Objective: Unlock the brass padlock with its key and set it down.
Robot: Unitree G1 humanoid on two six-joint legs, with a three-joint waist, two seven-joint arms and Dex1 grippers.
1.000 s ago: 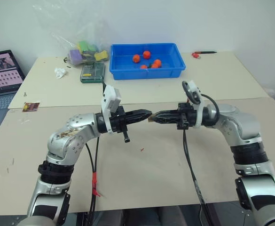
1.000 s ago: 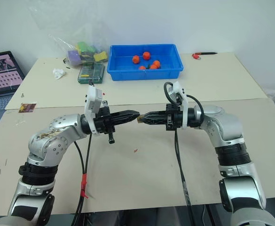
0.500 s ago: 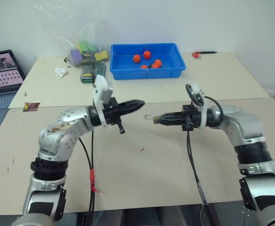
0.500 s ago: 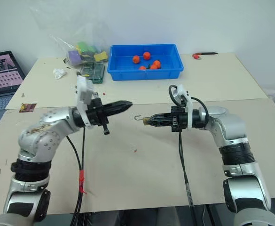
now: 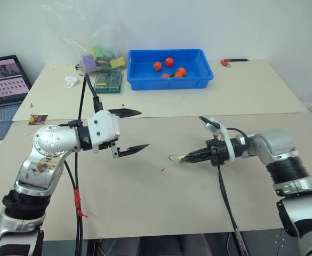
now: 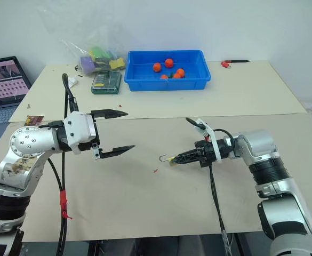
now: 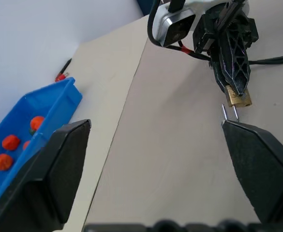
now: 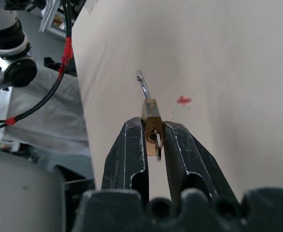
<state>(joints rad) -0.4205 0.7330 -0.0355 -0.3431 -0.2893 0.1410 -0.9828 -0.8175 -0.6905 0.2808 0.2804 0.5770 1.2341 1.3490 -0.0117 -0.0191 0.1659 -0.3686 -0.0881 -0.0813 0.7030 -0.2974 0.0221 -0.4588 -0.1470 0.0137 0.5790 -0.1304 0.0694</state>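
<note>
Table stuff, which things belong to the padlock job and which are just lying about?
Job:
- brass padlock, shackle open, pinched in the right claw
- left claw, open, holding nothing

Lying about:
- blue bin of orange balls
- plastic bag
- laptop
- red pen

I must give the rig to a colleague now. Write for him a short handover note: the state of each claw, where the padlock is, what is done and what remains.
Left claw: open wide, holding nothing, raised above the table on the robot's left.
Right claw: shut on the brass padlock, pointing toward the left claw and tilted down, low over the table.
Padlock: pinched between the right claw's fingertips, its shackle sticking out in front. One end of the shackle looks free, so it appears unlocked. The key seems to sit in the body between the fingers.
Done: unlocking, apparently.
Left: lower the padlock onto the table and release it.
</note>
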